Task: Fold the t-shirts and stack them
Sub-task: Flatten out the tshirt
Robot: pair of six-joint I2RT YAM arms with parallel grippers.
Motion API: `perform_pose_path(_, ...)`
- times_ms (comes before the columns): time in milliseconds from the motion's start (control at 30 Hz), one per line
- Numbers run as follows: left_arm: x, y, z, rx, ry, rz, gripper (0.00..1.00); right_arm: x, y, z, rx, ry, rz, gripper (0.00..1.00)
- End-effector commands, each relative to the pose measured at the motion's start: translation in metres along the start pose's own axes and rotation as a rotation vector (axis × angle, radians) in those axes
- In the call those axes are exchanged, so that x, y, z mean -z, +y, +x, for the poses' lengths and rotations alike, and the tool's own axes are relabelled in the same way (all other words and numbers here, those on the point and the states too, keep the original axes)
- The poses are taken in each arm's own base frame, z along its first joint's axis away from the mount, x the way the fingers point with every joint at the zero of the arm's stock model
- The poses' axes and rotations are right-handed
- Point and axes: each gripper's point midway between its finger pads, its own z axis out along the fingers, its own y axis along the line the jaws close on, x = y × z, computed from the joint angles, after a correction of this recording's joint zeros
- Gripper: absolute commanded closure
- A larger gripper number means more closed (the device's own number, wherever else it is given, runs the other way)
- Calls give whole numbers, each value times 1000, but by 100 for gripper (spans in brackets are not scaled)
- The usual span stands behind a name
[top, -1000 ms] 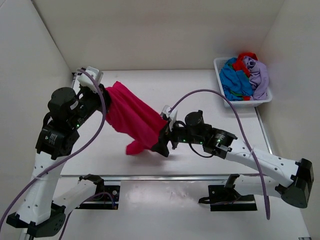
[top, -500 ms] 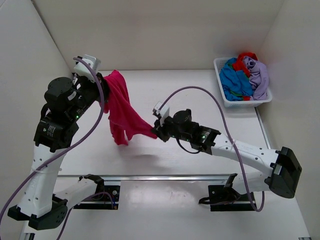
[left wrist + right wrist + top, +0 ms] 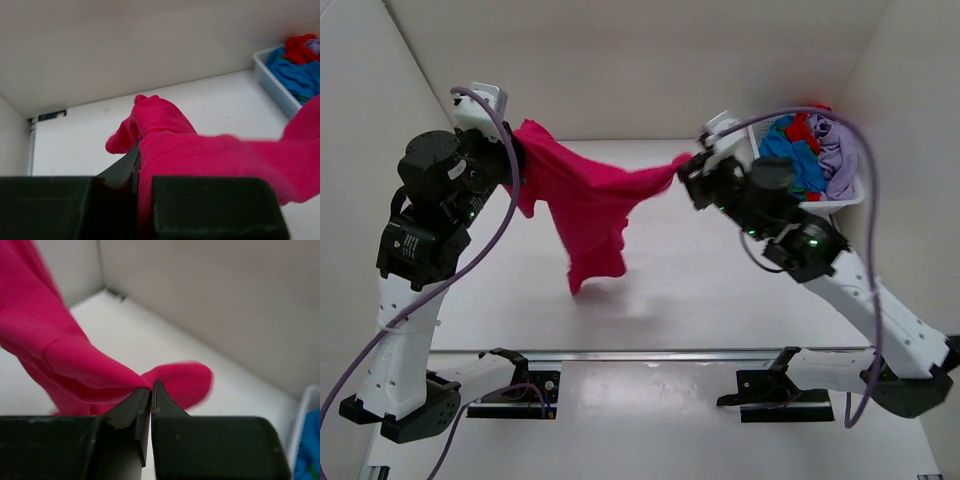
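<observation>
Holds magenta t-shirt (image 3: 585, 200) aloft between left gripper (image 3: 515, 158) and right gripper (image 3: 686, 171), both clamped on cloth; no fold yet; leaves other t-shirts (image 3: 802, 160) in basket (image 3: 840, 205).

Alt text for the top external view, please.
A magenta-pink t-shirt hangs stretched above the table, the left end effector and right end effector each pinching one end. A white basket of shirts sits far right.

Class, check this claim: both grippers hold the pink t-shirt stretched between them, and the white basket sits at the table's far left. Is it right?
Not quite. The top external view shows the white basket at the far right of the table. The rest stands: left gripper and right gripper hold the pink t-shirt stretched between them.
</observation>
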Motion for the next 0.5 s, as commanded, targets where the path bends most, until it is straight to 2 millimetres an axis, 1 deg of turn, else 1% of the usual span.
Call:
perform_pose_path(0, 4, 36, 31, 2, 111, -205, 100, 46, -60, -50, 25, -83, 164, 100)
perform_pose_path(33, -2, 41, 49, 1, 163, -230, 100, 49, -75, -53, 24, -74, 181, 100)
perform_pose_path(67, -3, 50, 65, -4, 207, -271, 100, 51, -80, -45, 23, -37, 187, 100)
perform_pose_path(100, -5, 54, 74, -10, 229, -285, 100, 54, -92, -51, 23, -46, 207, 100)
perform_pose_path(133, -8, 57, 85, -12, 247, -293, 100, 56, -101, -48, 27, -28, 213, 100)
perform_pose_path(167, -17, 65, 98, -22, 269, -310, 100, 52, -106, -46, 31, -28, 213, 100)
perform_pose_path(200, -24, 61, 102, -12, 271, -273, 100, 50, -117, -44, 35, -23, 223, 100)
perform_pose_path(233, -36, 68, 107, -7, 278, -287, 100, 47, -126, -45, 45, -28, 218, 100)
perform_pose_path(267, -52, 67, 106, -38, 286, -258, 100, 40, -136, -45, 53, -32, 239, 100)
perform_pose_path(300, -70, 62, 103, -47, 280, -235, 100, 39, -146, -51, 74, -48, 265, 100)
perform_pose_path(333, -80, 62, 99, -57, 269, -244, 100, 32, -159, -54, 107, -76, 295, 100)
perform_pose_path(367, -99, 62, 92, -72, 245, -242, 100, 23, -169, -60, 121, -106, 318, 100)
perform_pose_path(400, -109, 60, 82, -76, 216, -224, 100, 23, -183, -61, 126, -110, 336, 100)
perform_pose_path(433, -129, 57, 68, -70, 183, -194, 100, 17, -193, -75, 132, -140, 337, 100)
perform_pose_path(467, -148, 61, 50, -69, 153, -195, 100, 11, -202, -88, 145, -159, 353, 100)
